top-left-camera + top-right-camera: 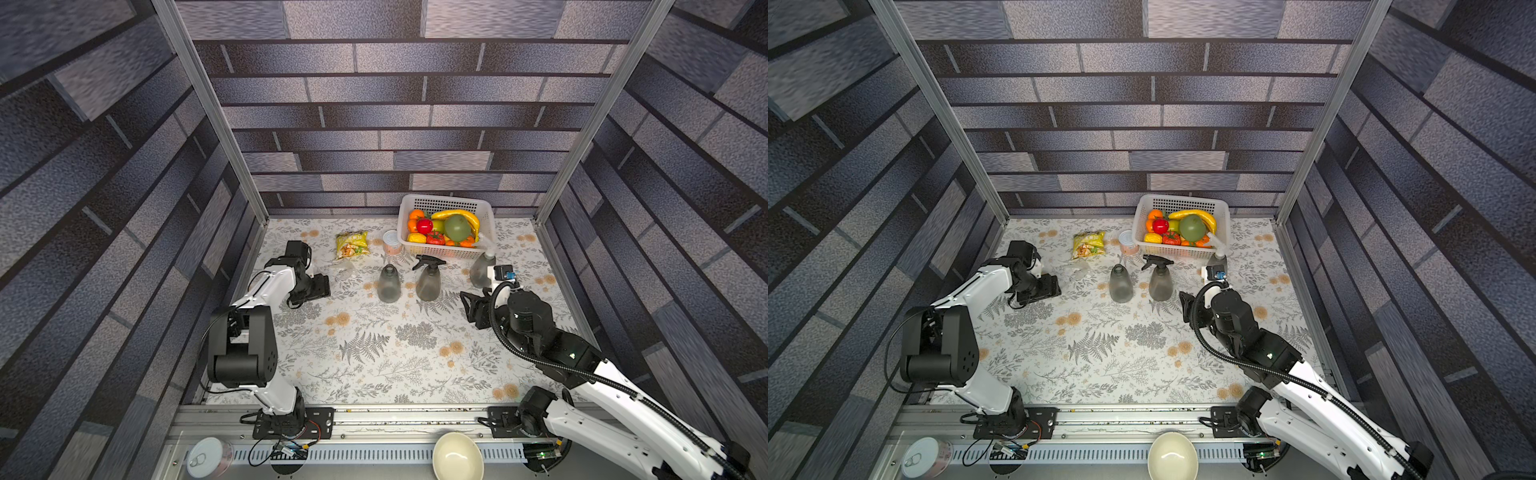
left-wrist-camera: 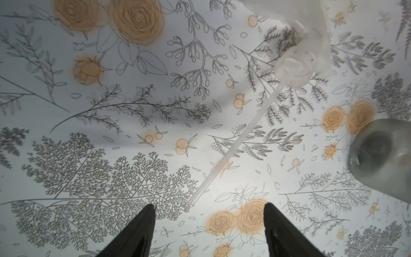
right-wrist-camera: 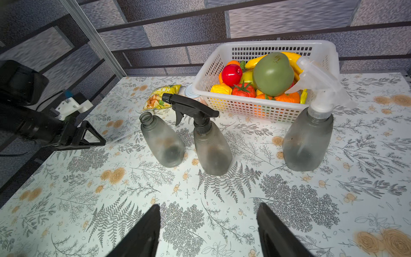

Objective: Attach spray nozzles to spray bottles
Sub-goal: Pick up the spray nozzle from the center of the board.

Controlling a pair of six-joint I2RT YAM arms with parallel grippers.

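Three smoky-grey spray bottles stand in a row before the basket. The left bottle has an open neck. The middle bottle carries the black spray nozzle. The right bottle carries a clear nozzle. Another clear nozzle lies loose on the table, its dip tube pointing toward my left gripper. That gripper is open and empty, just short of the tube's end. My right gripper is open and empty, high over the table in front of the bottles.
A white basket of toy fruit stands at the back. A yellow snack bag and a small tin can sit left of it. A cream bowl and a lidded can rest on the front rail.
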